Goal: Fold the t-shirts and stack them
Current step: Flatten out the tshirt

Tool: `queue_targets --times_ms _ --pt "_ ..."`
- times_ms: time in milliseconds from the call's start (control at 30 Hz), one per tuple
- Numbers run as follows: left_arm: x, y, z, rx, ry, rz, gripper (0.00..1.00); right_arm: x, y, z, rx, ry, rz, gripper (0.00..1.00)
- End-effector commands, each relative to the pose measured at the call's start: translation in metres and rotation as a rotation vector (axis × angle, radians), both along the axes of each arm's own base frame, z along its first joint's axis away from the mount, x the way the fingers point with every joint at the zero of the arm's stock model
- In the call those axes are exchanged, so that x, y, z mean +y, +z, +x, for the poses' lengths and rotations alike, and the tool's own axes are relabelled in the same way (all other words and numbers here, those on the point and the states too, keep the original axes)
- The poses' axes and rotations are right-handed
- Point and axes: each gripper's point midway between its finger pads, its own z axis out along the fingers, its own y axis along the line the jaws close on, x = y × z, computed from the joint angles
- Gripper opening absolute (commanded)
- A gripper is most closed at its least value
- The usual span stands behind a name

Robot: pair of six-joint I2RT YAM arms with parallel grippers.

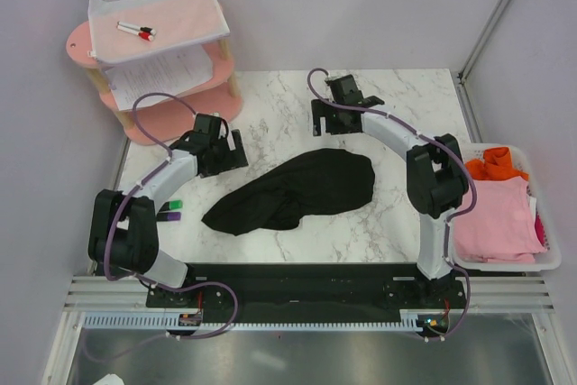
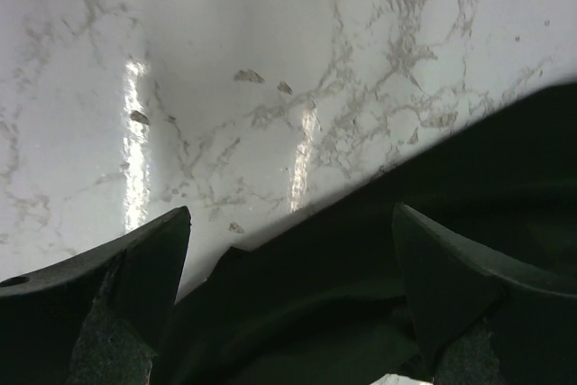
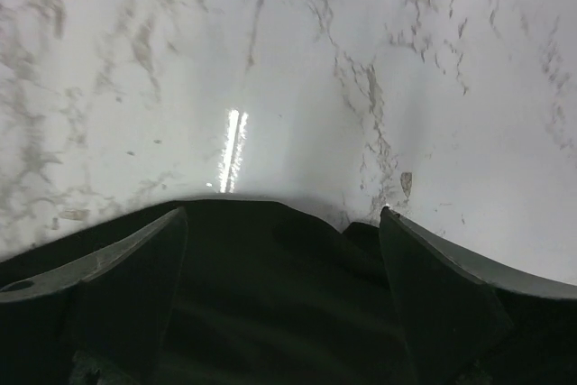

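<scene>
Partly hidden under pink t-shirt (image 1: 498, 218): orange t-shirt (image 1: 498, 164)

Crumpled black cloth t-shirt (image 1: 297, 191), unpatterned. Flat marble tabletop (image 1: 270, 114): white, grey veins. Folded pink cloth t-shirt (image 1: 494, 218); bunched orange cloth t-shirt (image 1: 494, 164).

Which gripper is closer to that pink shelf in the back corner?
Left. The left gripper is just right of the pink shelf's bottom tier, by the black t-shirt. The right gripper is farther right, past the shirt's far edge.

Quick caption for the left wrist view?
Open left gripper over the edge of the black t-shirt on the marble table.
</scene>
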Motion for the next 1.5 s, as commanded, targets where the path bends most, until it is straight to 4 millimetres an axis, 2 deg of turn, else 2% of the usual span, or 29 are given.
queue_targets --times_ms 0,33,67,233,400,533,567,600,633,700,733,800,833,900,1000,1033,1100,1133,1167,1200,1267,1300,1367,1400,1467 --pt "-0.019 -0.01 -0.023 0.051 -0.066 -0.099 0.99 -0.001 -0.021 0.0 0.077 0.008 0.042 0.93" --pt "-0.021 -0.009 -0.028 0.059 -0.067 -0.116 0.99 0.0 -0.028 0.001 0.091 0.011 0.035 0.93" --pt "-0.019 -0.016 -0.038 0.086 -0.066 -0.118 0.99 0.0 -0.031 -0.001 0.106 0.015 0.034 0.93" --pt "-0.017 -0.034 -0.06 0.146 -0.054 -0.126 0.99 0.003 -0.046 -0.008 0.155 0.042 0.034 0.89" --pt "-0.02 -0.05 -0.073 0.206 -0.06 -0.126 0.95 0.005 -0.057 -0.02 0.21 0.071 0.034 0.67" --pt "-0.026 -0.057 -0.077 0.236 -0.081 -0.124 0.88 0.006 -0.06 -0.026 0.256 0.107 0.027 0.63" --pt "-0.025 -0.058 -0.076 0.238 -0.08 -0.119 0.85 0.005 -0.062 -0.03 0.269 0.117 0.017 0.59" --pt "-0.026 -0.06 -0.076 0.243 -0.081 -0.114 0.81 0.005 -0.062 -0.031 0.273 0.124 0.015 0.47" --pt "-0.026 -0.06 -0.075 0.242 -0.085 -0.112 0.68 0.005 -0.061 -0.03 0.274 0.129 0.016 0.39" --pt "-0.026 -0.062 -0.074 0.248 -0.087 -0.107 0.51 0.004 -0.061 -0.033 0.285 0.141 0.017 0.21" --pt "-0.026 -0.06 -0.071 0.241 -0.092 -0.104 0.32 0.005 -0.061 -0.033 0.285 0.142 0.018 0.16" --pt "-0.025 -0.06 -0.07 0.246 -0.093 -0.092 0.11 0.001 -0.06 -0.032 0.283 0.134 0.017 0.03" --pt "-0.023 -0.058 -0.066 0.233 -0.087 -0.081 0.02 0.001 -0.057 -0.032 0.277 0.134 0.018 0.0" --pt "-0.021 -0.053 -0.063 0.221 -0.082 -0.07 0.02 -0.003 -0.051 -0.027 0.255 0.116 0.013 0.0" --pt "-0.017 -0.034 -0.049 0.161 -0.067 -0.044 0.02 -0.008 -0.032 -0.016 0.187 0.084 0.01 0.0" --pt "-0.016 -0.02 -0.039 0.12 -0.06 -0.034 0.02 -0.008 -0.018 -0.009 0.143 0.069 0.021 0.0" --pt "-0.015 -0.007 -0.031 0.093 -0.061 -0.02 0.02 -0.014 -0.002 0.001 0.087 0.03 0.024 0.0" --pt "-0.017 0.009 -0.018 0.05 -0.061 -0.025 0.02 -0.014 0.017 0.008 0.033 0.017 0.043 0.0" --pt "-0.014 0.016 -0.012 0.03 -0.05 -0.005 0.02 -0.017 0.027 0.013 0.007 0.001 0.052 0.0" --pt "-0.013 0.033 -0.001 -0.008 -0.044 0.009 0.02 -0.022 0.049 0.02 -0.049 -0.023 0.063 0.0" --pt "-0.011 0.052 0.01 -0.048 -0.041 0.026 0.02 -0.025 0.076 0.03 -0.126 -0.047 0.09 0.0" --pt "-0.009 0.072 0.02 -0.091 -0.034 0.045 0.02 -0.028 0.101 0.032 -0.183 -0.063 0.104 0.0" --pt "-0.006 0.095 0.028 -0.147 -0.025 0.057 0.02 -0.031 0.13 0.036 -0.268 -0.082 0.122 0.0" --pt "-0.004 0.113 0.035 -0.192 -0.017 0.064 0.02 -0.034 0.155 0.035 -0.331 -0.092 0.145 0.0" --pt "-0.001 0.138 0.039 -0.255 -0.008 0.069 0.02 -0.039 0.181 0.03 -0.402 -0.112 0.167 0.0"
